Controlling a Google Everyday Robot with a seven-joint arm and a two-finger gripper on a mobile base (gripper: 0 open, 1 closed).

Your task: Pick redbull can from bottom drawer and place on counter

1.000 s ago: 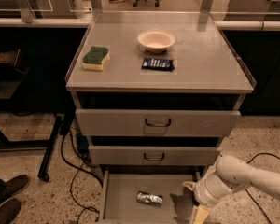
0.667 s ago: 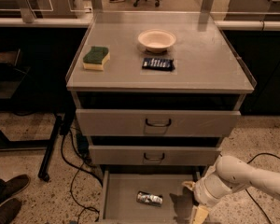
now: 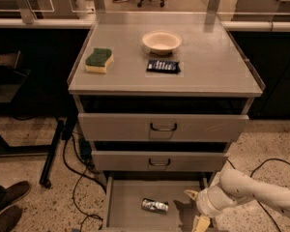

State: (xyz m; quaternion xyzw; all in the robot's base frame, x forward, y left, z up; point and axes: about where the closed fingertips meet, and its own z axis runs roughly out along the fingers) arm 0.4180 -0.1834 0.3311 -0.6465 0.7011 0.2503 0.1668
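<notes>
Grey metal all round. The bottom drawer (image 3: 122,204) is pulled right out, and the redbull can (image 3: 155,206) lies on its side about mid-floor. It touches no wall and has bare floor on every side. The two handled drawers (image 3: 163,127) sit above, over the drawer's back edge.

The pincer (image 3: 196,209) is low by the drawer's right wall, just right of the can but apart from it. Its two yellowish fingers (image 3: 191,194) are spread wide with nothing between them, so it's released and empty.

Up top, the worktop (image 3: 212,69) has a raised rim at the sides and back. On it are a sponge (image 3: 99,60) on the left, a bowl (image 3: 162,41) towards the back and a dark packet (image 3: 163,66) just in front of the bowl. The right half is open room. Cables (image 3: 76,180) trail on the floor to the left.
</notes>
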